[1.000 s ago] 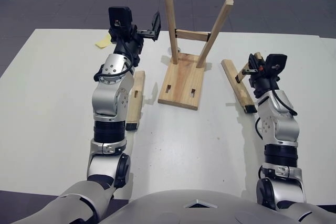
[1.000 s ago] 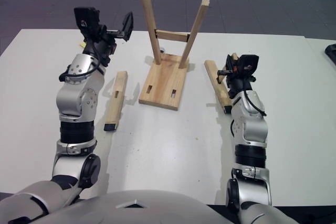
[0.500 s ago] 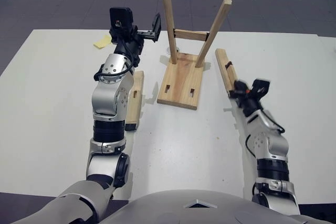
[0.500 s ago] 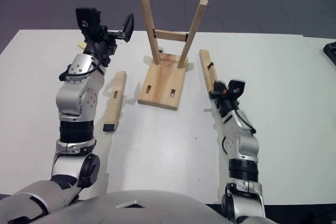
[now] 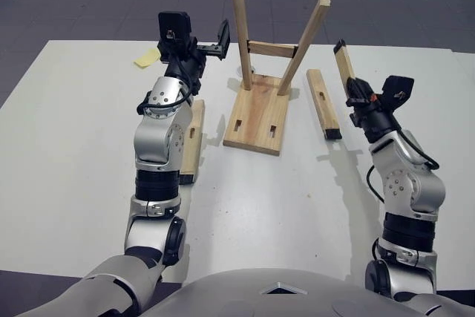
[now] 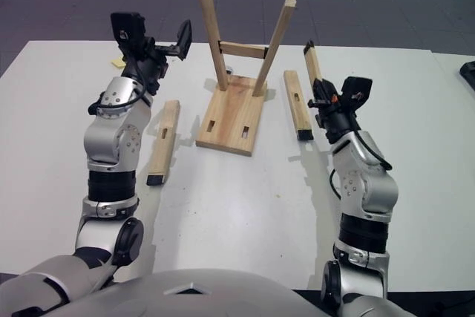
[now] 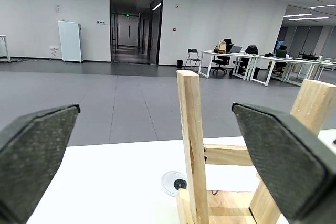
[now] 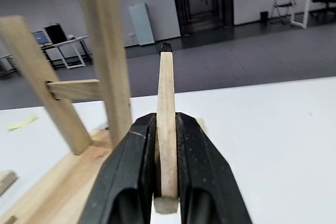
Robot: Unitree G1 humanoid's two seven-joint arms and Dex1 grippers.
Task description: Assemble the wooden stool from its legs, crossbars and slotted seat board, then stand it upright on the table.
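The slotted seat board [image 5: 254, 115] lies flat on the table with two legs [image 5: 239, 35] standing up from its far end, joined by a crossbar [image 5: 271, 50]. One loose leg [image 5: 191, 141] lies left of the board, another [image 5: 323, 104] right of it. My right gripper [image 5: 356, 96] hangs above the table right of that leg, shut on a short wooden bar [image 8: 166, 98] that points away with a dark tip. My left gripper [image 5: 220, 38] is open, level with the near standing leg [image 7: 191, 129] and just left of it.
A yellow note [image 5: 146, 58] lies at the far left of the white table [image 5: 74, 146]. A round cable port [image 7: 175, 182] sits behind the board. Free tabletop stretches in front of the board, and the table's far edge is just behind the legs.
My right gripper has risen from the table with the short bar, pointing it towards the table's far edge. The loose leg on the right has ended up closer to the seat board. My left arm has barely moved.
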